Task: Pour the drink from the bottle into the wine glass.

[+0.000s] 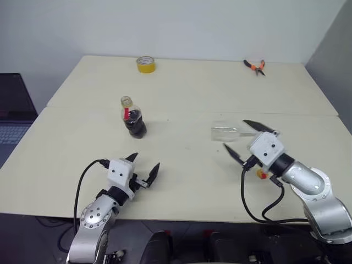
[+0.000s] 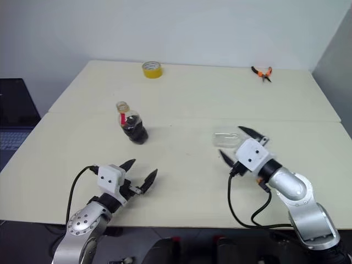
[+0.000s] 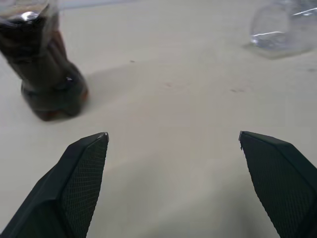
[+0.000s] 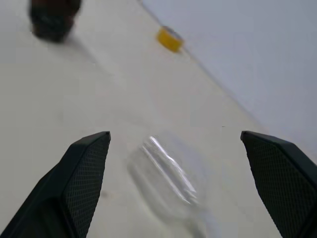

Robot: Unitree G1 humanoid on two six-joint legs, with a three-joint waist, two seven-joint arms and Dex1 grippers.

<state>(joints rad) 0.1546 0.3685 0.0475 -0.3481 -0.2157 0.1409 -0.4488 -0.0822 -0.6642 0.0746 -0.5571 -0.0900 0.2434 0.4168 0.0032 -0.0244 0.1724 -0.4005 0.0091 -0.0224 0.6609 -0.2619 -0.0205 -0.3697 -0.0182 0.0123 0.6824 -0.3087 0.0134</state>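
Note:
The bottle [image 1: 133,117] stands upright on the table's left half, with a red neck label and the dark drink [image 1: 136,128] in its belly. It shows again in the left wrist view as the bottle [image 3: 47,74]. My left gripper [image 1: 144,164] is open near the front edge, well short of the bottle and holding nothing. The clear wine glass [image 1: 224,132] appears to lie on its side on the right half. My right gripper [image 1: 235,133] is open just to the right of it, and the glass [image 4: 168,181] sits in line with the gap between the fingers, not gripped.
A yellow tape roll [image 1: 145,64] and orange-handled pliers [image 1: 255,66] lie at the far edge of the cream table [image 1: 187,181]. A seam crosses the tabletop behind the bottle. A laptop [image 1: 11,132] sits off the table's left side.

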